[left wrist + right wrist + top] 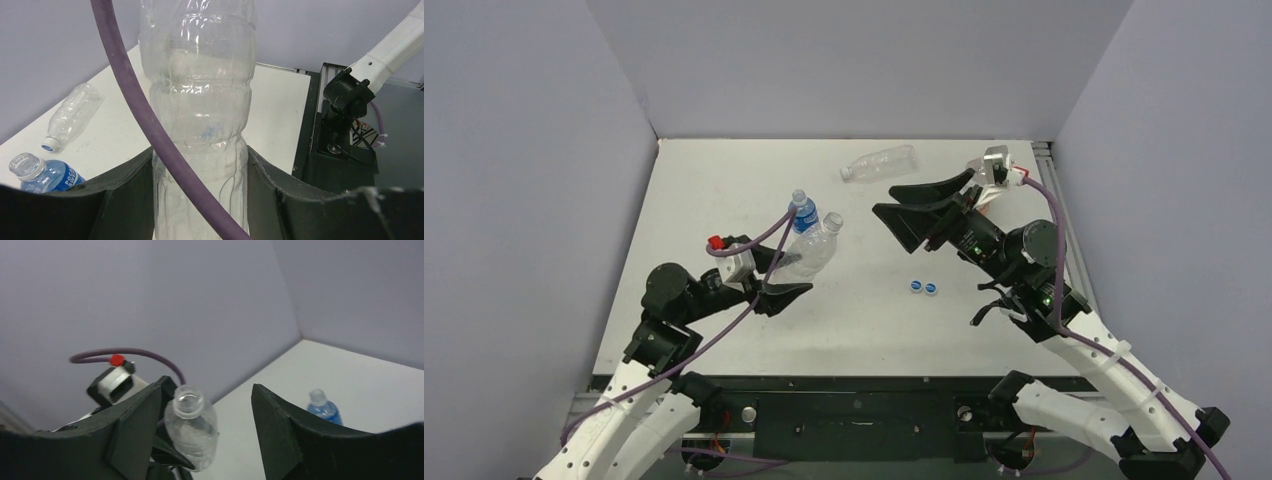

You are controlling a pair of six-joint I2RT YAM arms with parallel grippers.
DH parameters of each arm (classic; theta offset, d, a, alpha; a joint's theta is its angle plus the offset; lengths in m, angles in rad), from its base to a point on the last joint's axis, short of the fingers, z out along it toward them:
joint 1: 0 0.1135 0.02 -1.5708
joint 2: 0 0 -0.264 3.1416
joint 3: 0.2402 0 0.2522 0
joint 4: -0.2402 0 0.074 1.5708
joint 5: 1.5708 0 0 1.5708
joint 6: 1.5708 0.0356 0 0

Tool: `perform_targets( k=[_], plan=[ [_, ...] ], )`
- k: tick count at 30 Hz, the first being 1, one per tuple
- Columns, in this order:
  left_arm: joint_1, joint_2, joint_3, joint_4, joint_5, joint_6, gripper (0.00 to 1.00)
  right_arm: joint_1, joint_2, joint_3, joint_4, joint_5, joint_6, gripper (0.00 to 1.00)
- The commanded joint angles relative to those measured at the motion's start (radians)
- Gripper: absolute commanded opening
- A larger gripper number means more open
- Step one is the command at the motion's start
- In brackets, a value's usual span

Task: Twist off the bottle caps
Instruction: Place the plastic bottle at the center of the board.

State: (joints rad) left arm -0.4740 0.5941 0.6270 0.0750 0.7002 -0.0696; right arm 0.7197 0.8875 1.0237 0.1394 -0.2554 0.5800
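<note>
My left gripper (784, 272) is shut on a plain clear bottle (812, 255) and holds it tilted above the table. In the left wrist view the bottle's body (200, 115) fills the space between my fingers (125, 195). Its neck (189, 402) is open, with no cap on it. My right gripper (899, 208) is open and empty, a little to the right of that neck, which shows between its fingers (135, 415). Two blue caps (923, 288) lie loose on the table. The blue-labelled bottle (802, 213) stands behind the held one.
A second plain bottle (879, 163) lies on its side at the back with a blue cap (49, 145) on it. The wider bottle (994, 163) is at the back right, behind my right arm. Grey walls enclose the table (724, 190).
</note>
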Motion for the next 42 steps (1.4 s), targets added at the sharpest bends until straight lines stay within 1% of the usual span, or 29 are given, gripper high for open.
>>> perform_targets(
  k=[1,4,7,9,13,18,21,23,25,29,34,38,42],
  plan=[
    [0.006,-0.001,-0.010,0.080,-0.098,-0.019,0.00,0.042,0.065,0.049,0.202,-0.250,0.084,0.63],
    [0.006,0.004,-0.010,0.092,-0.080,-0.027,0.00,0.098,0.101,0.075,0.203,-0.224,0.061,0.64],
    [0.006,0.008,-0.001,0.093,-0.068,-0.031,0.00,0.156,0.149,0.117,0.161,-0.209,0.020,0.64],
    [0.006,0.008,0.000,0.092,-0.068,-0.028,0.00,0.195,0.173,0.150,0.108,-0.180,-0.022,0.65],
    [0.006,0.004,0.003,0.094,-0.061,-0.028,0.00,0.253,0.224,0.222,-0.027,-0.054,-0.113,0.64],
    [0.006,-0.012,0.006,0.093,-0.057,-0.032,0.00,0.275,0.255,0.259,-0.084,0.019,-0.150,0.58],
    [0.007,-0.022,0.010,0.088,-0.056,-0.030,0.00,0.277,0.256,0.266,-0.161,0.129,-0.181,0.57],
    [0.006,-0.028,0.011,0.080,-0.056,-0.030,0.00,0.278,0.245,0.260,-0.193,0.204,-0.209,0.58],
    [0.007,-0.034,0.009,0.076,-0.056,-0.030,0.00,0.279,0.230,0.248,-0.199,0.245,-0.219,0.58],
    [0.006,-0.039,0.007,0.076,-0.054,-0.034,0.00,0.282,0.227,0.237,-0.188,0.252,-0.205,0.59],
    [0.006,-0.036,0.015,0.075,-0.051,-0.032,0.00,0.302,0.260,0.242,-0.170,0.226,-0.183,0.55],
    [0.006,-0.034,0.013,0.065,-0.046,-0.025,0.00,0.311,0.273,0.242,-0.125,0.187,-0.156,0.47],
    [0.006,-0.027,0.014,0.056,-0.048,-0.014,0.00,0.318,0.293,0.252,-0.106,0.172,-0.139,0.35]
  ],
)
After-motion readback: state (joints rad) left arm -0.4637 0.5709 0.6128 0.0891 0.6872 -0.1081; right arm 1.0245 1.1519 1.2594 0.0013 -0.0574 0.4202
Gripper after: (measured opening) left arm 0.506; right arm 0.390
